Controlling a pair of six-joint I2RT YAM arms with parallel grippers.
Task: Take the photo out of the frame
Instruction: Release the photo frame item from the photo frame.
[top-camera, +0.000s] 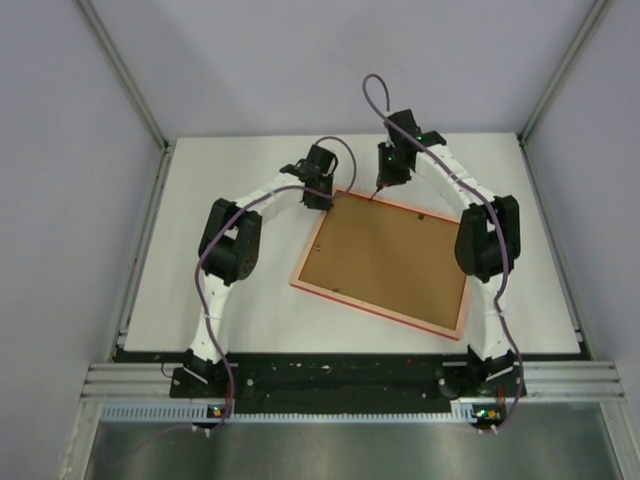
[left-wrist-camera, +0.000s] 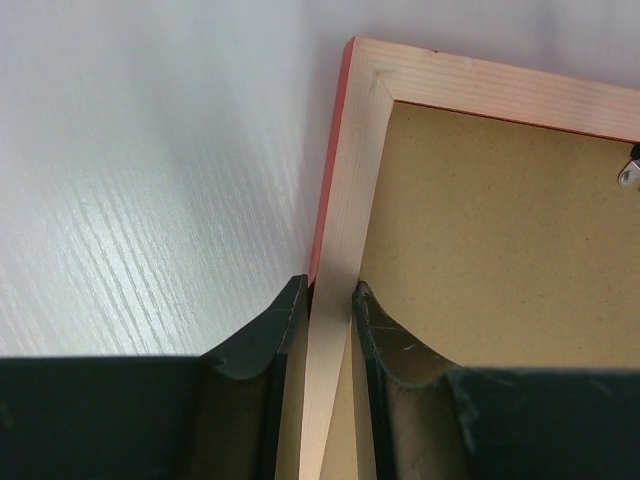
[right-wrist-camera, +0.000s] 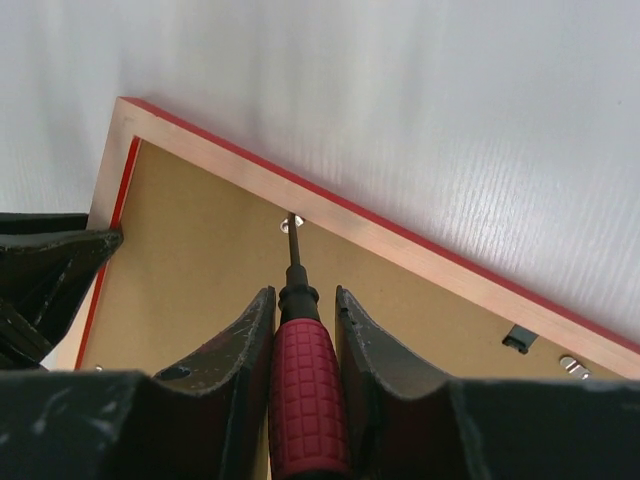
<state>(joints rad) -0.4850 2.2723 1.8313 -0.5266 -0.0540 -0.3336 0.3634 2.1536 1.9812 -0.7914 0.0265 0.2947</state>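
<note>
The frame (top-camera: 375, 309) lies face down on the white table, showing its brown backing board (top-camera: 385, 262) inside a thin red rim. The photo is hidden beneath it. My left gripper (top-camera: 320, 195) is at the frame's far left corner, shut on the pale wooden rail (left-wrist-camera: 350, 200), one finger outside the rail and one on the board. My right gripper (right-wrist-camera: 304, 290) is shut on a red-handled screwdriver (right-wrist-camera: 305, 370). It points down at the frame's far edge, and its tip touches a small metal clip (right-wrist-camera: 291, 224) on the rail.
Along the far rail sit a black hanger (right-wrist-camera: 517, 338) and another metal clip (right-wrist-camera: 572, 366). The clip (left-wrist-camera: 630, 172) at the screwdriver's tip also shows in the left wrist view. Grey walls enclose the table, with an aluminium rail at the near edge by the arm bases.
</note>
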